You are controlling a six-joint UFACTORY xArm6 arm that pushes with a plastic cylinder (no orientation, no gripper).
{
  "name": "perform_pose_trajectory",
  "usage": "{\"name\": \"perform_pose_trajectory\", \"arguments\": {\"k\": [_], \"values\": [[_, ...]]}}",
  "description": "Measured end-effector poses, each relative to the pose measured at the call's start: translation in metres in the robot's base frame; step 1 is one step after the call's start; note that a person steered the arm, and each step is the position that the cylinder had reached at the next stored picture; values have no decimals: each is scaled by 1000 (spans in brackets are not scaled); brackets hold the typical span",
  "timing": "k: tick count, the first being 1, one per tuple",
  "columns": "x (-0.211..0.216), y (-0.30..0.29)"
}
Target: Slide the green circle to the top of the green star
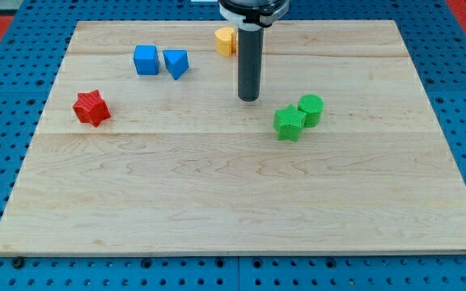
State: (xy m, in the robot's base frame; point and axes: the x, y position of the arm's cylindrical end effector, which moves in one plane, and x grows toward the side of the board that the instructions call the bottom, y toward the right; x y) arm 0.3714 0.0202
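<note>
The green circle (311, 108) is a short green cylinder right of the board's centre. It touches the green star (289, 123) and sits at the star's upper right. My tip (249, 98) is at the end of the dark rod, left of and a little above both green blocks, about a block's width from the star and touching neither.
A blue cube (146, 60) and a blue wedge-like block (175, 62) sit side by side at the upper left. A red star (91, 107) is at the left. A yellow-orange block (226, 40) sits at the top, partly hidden behind the rod. The wooden board (233, 202) has blue pegboard around it.
</note>
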Motion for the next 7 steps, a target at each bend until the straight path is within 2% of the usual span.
{"name": "perform_pose_trajectory", "arguments": {"k": [4,5,6,7], "values": [[7,0],[101,-11],[124,40],[101,99]]}}
